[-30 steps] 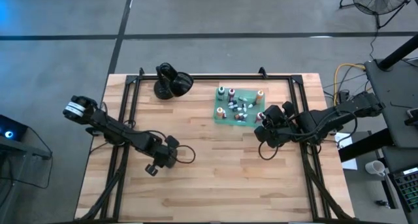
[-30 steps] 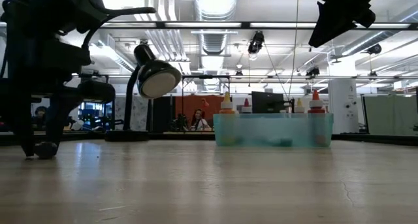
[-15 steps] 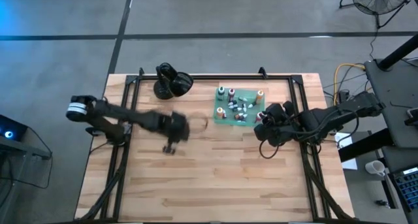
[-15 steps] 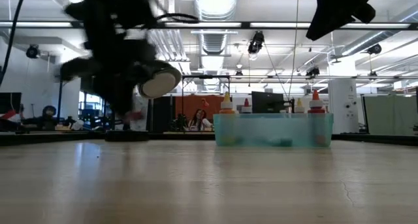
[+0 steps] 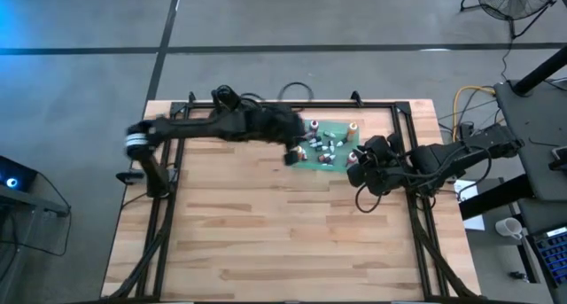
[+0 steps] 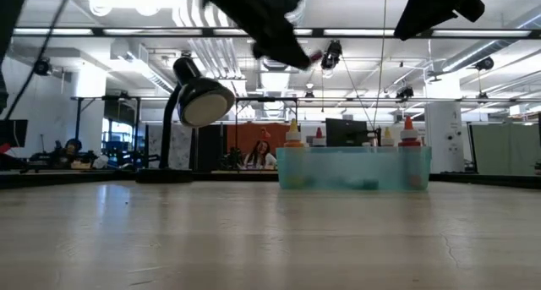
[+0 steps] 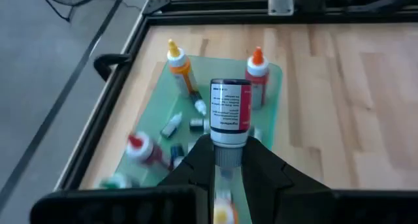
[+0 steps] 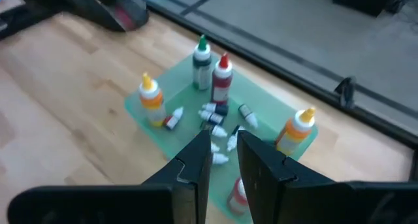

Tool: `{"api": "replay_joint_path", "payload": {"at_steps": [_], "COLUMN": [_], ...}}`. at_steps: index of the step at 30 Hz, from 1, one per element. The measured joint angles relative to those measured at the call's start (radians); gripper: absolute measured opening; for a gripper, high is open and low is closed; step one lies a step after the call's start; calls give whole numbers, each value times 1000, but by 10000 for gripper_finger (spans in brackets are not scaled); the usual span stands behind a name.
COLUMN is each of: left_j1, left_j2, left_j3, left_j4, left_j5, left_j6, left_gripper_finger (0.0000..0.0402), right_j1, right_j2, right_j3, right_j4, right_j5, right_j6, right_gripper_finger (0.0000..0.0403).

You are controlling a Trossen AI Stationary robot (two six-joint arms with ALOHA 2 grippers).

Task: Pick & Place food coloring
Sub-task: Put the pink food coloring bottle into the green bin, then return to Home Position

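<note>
The food coloring is a set of small bottles on a flat teal-green tray (image 5: pixel 330 146) (image 8: pixel 189 123). Some stand upright, such as an orange-capped one (image 7: pixel 177 62) and a red one (image 8: pixel 222 78); tiny ones lie flat (image 8: pixel 215 129). My left gripper (image 7: pixel 225 160) (image 5: pixel 291 153) hangs high over the tray's left edge, shut on a bottle with a red-and-white label (image 7: pixel 230 106). My right gripper (image 8: pixel 224 160) (image 5: pixel 356 162) hovers at the tray's right near corner, open by a narrow gap. A red-capped bottle (image 8: pixel 238 192) shows below that gap. My left gripper pinches the labelled bottle by its cap end (image 7: pixel 225 153) between the two fingers. The fingers slant down from the table's left and lie in line with the bottle. The bottle is lifted clear, its base (image 7: pixel 230 87) pointing away from the gripper, over the tray.
A glossy black rounded object (image 6: pixel 199 100) (image 5: pixel 223 100) stands at the far edge, left of the tray, partly behind my left arm. A black metal frame (image 5: pixel 390 105) runs around the table's far and side edges. Bare wood (image 5: pixel 266 233) spreads over the near half.
My left arm has risen from low over the table's left middle and swept fast toward the far right, ending high over the tray's left edge. My right gripper has stayed over the tray's right near corner.
</note>
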Motion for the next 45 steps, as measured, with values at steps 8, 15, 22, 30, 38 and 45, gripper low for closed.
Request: {"api": "replay_joint_path", "payload": {"at_steps": [8,15,22,30,38,45], "left_j1": [15,20,13,13,10,-9], "left_j2": [360,560,647,651,642,485], "left_j3": [312,524,593,572,572,573], "left_j4": [-92,-278,-302,-289,-281,-286], "left_j5": [-10,-14,-17,-16,-2,-2], "left_j6": [-5,-34,-84,-141,-142,-127], "left_gripper_finger": [31,31,38,69,83,85], "right_j1": [1,1,1,1,1,1], "right_j2": [-31,-37,-37,-37,-37,-37], "right_j3": [0,-1,-7,-14,-16,-21], "right_j4": [-12,-19,-25,-25,-26,-26], "right_j5": [29,28,27,25,31,33], "right_j6": [-7,6,3,2,-3,-12], "right_gripper_finger": [68,68,68,68,68,68]}}
